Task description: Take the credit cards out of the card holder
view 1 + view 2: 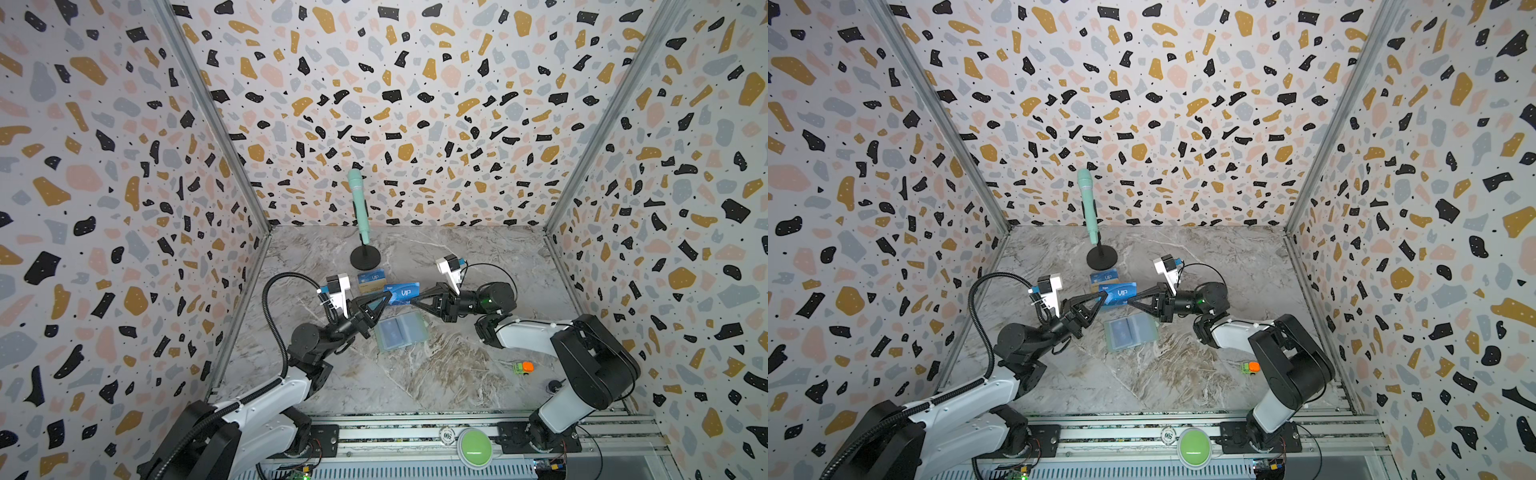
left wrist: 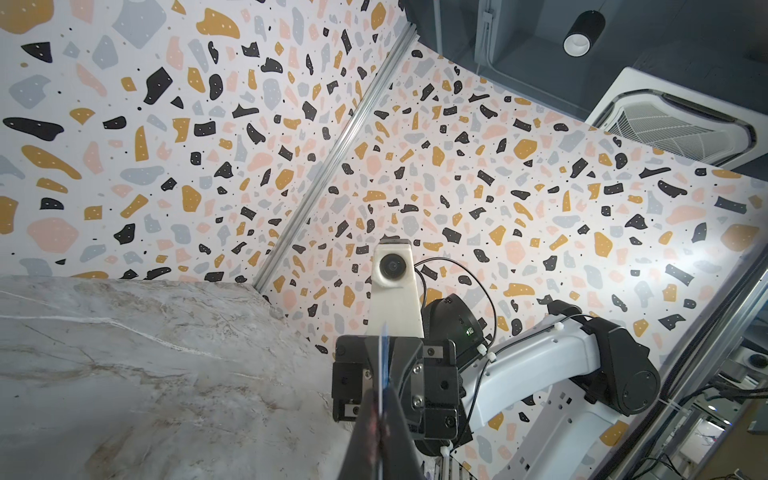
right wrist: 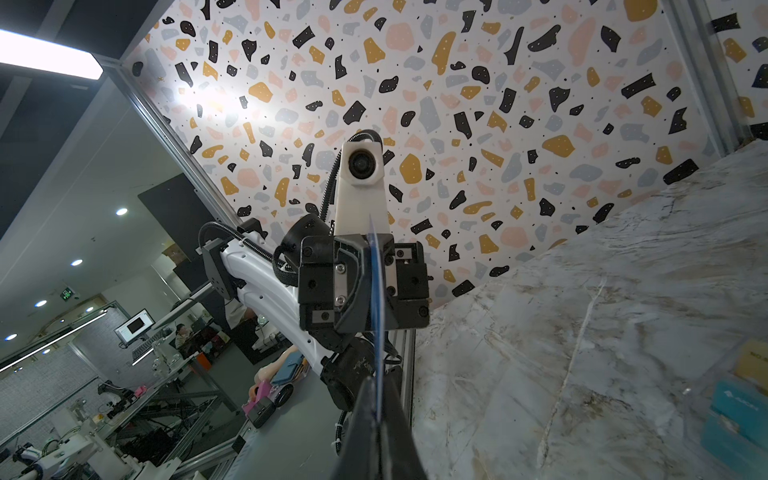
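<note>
Currently the blue card (image 1: pixel 405 292) is clamped at opposite ends by the left tool (image 1: pixel 386 296) and right tool (image 1: pixel 415 301), both closed tight on it, just behind the open card holder (image 1: pixel 401 332) on the worktop (image 1: pixel 436 374). Judged light, thin, slick and flexible, so edge pinches are advised.

Your left gripper (image 1: pixel 387 296) and right gripper (image 1: pixel 414 302) point straight at each other, fingertips near but apart. Each has its jaws pressed flat together on an opposite end of the one blue card (image 1: pixel 404 293), which spans the gap between them. Both arms reach inward from their bases with elbows bent and forearms low. Each wrist is rolled so that its white camera mount sits on the far side of the hand.
</note>
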